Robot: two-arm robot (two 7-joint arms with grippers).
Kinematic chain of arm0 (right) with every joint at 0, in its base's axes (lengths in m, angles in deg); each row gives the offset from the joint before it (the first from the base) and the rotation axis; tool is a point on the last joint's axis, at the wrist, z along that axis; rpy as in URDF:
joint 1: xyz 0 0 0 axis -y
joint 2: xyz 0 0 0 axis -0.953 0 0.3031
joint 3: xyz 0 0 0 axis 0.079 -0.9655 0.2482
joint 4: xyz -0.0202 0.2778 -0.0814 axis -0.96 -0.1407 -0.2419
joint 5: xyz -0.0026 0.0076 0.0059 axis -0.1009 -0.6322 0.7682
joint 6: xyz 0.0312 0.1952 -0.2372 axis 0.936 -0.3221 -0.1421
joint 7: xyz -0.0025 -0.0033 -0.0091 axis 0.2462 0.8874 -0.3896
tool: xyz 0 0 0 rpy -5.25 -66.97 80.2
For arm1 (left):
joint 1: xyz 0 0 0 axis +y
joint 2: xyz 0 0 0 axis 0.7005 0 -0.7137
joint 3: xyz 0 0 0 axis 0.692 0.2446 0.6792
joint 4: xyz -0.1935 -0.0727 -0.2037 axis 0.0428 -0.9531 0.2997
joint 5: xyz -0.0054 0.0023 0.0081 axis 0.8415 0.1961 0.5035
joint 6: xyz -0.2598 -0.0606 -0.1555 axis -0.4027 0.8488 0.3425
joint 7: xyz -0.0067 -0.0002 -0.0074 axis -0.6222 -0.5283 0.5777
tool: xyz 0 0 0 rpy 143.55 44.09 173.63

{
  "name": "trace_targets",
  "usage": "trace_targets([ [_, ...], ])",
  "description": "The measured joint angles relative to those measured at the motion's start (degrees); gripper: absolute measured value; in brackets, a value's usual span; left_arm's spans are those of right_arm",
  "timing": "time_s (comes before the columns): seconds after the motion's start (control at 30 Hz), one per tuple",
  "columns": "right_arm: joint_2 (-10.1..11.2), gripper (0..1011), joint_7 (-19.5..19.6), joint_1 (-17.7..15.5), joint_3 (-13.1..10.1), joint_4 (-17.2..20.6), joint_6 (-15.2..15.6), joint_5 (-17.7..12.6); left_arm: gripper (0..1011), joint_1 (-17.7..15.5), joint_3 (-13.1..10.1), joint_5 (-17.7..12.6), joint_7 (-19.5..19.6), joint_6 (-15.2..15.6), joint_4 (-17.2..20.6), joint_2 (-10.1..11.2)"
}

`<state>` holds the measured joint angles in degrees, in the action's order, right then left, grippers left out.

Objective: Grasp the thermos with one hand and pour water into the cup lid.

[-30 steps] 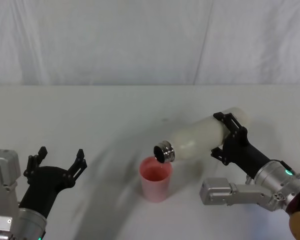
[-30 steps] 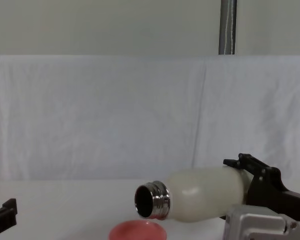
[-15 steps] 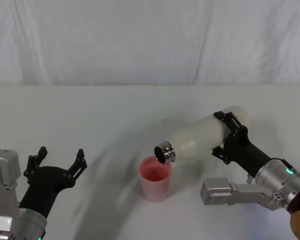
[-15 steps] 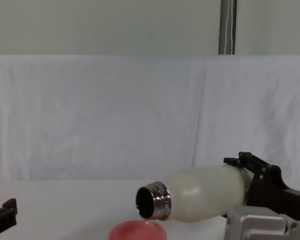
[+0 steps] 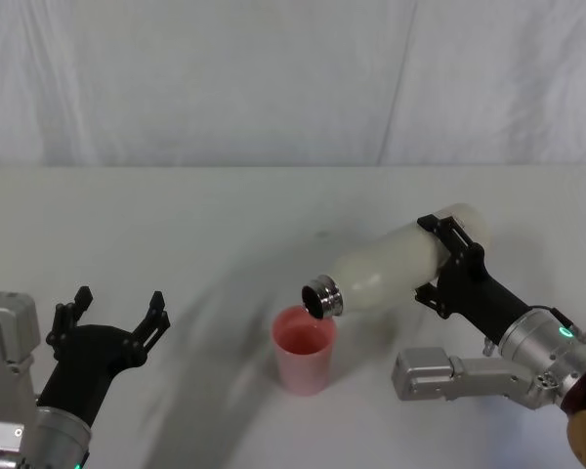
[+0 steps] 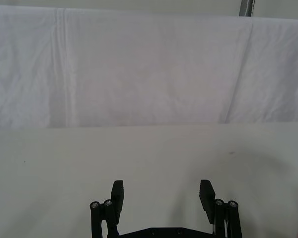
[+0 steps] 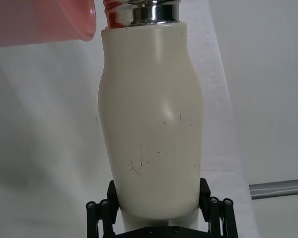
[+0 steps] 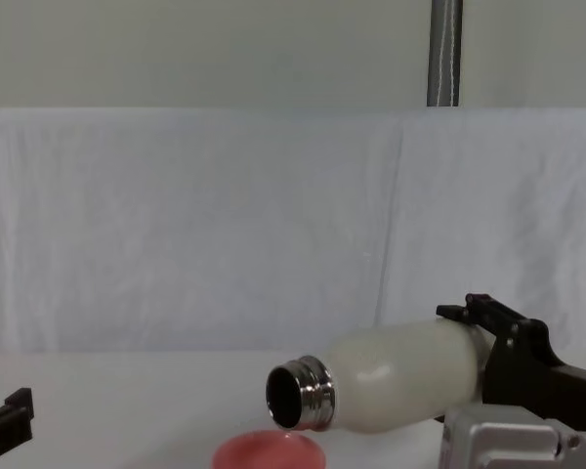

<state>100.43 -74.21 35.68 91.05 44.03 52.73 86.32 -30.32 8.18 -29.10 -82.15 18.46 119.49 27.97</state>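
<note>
The cream-white thermos (image 5: 386, 267) lies tipped nearly level, its steel neck (image 5: 320, 296) pointing down-left just above the rim of the pink cup lid (image 5: 304, 349). My right gripper (image 5: 447, 267) is shut on the thermos's lower body, its black fingers on either side. In the right wrist view the thermos (image 7: 150, 121) runs away from the fingers (image 7: 101, 210) toward the cup lid (image 7: 42, 20). From the chest, the open neck (image 8: 298, 393) hangs over the cup lid (image 8: 268, 452). My left gripper (image 5: 112, 313) rests open at the near left, holding nothing.
A white cloth hangs as a backdrop behind the table. A grey metal housing (image 5: 439, 374) of my right arm lies low beside the cup lid on its right.
The thermos's base has risen slightly, tilting the neck a little further down over the cup lid. The left arm has not moved.
</note>
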Motion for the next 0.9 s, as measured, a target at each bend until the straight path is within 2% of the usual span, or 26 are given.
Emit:
trace_targets([
  [0.9,0.5,959,0.6,0.6,0.3,0.0,0.3,1.1,1001,0.0,0.0,0.0,0.0,0.0,0.0,0.0],
])
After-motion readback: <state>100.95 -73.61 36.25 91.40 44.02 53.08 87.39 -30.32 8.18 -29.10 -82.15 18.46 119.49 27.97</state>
